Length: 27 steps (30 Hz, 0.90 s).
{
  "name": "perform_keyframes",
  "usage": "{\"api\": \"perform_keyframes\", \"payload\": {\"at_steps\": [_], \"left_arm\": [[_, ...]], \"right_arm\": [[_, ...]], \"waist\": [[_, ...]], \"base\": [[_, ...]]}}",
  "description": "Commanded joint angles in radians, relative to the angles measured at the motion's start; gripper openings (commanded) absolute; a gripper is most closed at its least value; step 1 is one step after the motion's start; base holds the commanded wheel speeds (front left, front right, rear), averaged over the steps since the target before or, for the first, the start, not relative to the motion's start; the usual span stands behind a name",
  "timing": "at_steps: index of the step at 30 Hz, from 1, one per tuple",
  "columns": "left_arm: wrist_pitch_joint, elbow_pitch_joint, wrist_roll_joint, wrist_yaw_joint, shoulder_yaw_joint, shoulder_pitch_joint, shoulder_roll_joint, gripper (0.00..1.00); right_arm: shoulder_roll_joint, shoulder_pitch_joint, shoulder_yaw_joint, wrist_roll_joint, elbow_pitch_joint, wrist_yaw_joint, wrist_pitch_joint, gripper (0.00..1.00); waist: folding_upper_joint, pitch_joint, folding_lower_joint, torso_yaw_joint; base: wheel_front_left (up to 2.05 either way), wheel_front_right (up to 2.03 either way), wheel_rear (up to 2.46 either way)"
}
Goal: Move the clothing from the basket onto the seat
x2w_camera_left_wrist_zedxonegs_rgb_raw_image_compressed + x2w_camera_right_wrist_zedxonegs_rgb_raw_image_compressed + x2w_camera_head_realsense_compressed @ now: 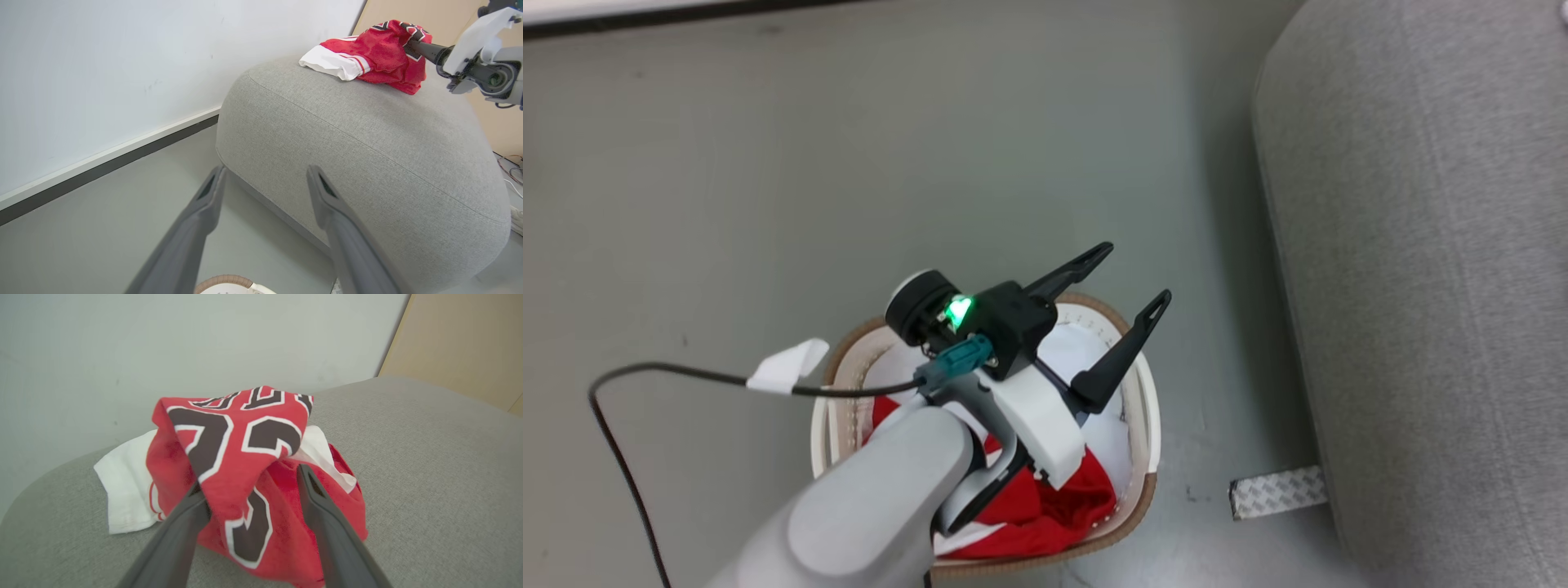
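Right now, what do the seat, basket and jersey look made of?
Seat: grey woven upholstery, matte; weave and seam show. Basket: probably moulded plastic, smooth cream wall, perforated. Jersey: thin red cloth, likely synthetic, faint sheen; lettering printed or sewn, cannot tell.

Grey floor (727, 163), grey seat (1421, 245).
On the floor: the seat, the basket (1150, 416) near its side, and a silver patterned strip (1278, 492) at the seat's foot. On the seat top: red jersey (241, 457) bunched with white cloth (122, 490).

Pale grey forearm (866, 498) (green wrist light (958, 309))
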Motion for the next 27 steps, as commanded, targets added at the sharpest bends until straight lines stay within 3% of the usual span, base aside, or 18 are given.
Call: {"api": "perform_keyframes", "payload": {"at_steps": [1, 7, 11, 21, 27], "left_arm": [[-0.016, 0.005, -0.013, 0.006, 0.004, 0.021, 0.007, 1.00], [-0.087, 0.025, -0.041, 0.054, 0.039, 0.101, 0.005, 1.00], [-0.132, 0.051, -0.067, 0.103, 0.088, 0.176, 0.016, 1.00], [-0.157, 0.055, -0.058, 0.177, 0.231, 0.354, 0.049, 1.00], [-0.157, 0.004, 0.010, 0.193, 0.373, 0.508, 0.021, 1.00]], "right_arm": [[0.014, 0.030, 0.000, -0.011, -0.040, -0.002, -0.008, 1.00], [0.089, 0.230, 0.027, -0.092, -0.343, -0.002, -0.006, 1.00], [0.173, 0.376, 0.089, -0.129, -0.521, -0.002, -0.006, 1.00], [0.248, 0.625, 0.256, -0.142, -0.686, -0.003, -0.006, 1.00], [0.280, 0.720, 0.330, -0.107, -0.696, -0.002, -0.006, 1.00]], "waist": [[0.0000, -0.046, -0.0001, -0.016], [0.0000, -0.160, -0.0001, -0.009], [0.0000, -0.244, -0.0001, 0.005], [0.0000, -0.399, -0.0001, 0.075], [0.0000, -0.464, -0.0001, 0.112]], "base": [[0.00, 0.00, 0.00], [0.00, 0.00, 0.00], [0.00, 0.00, 0.00], [0.00, 0.00, 0.00], [0.00, 0.00, 0.00]]}}
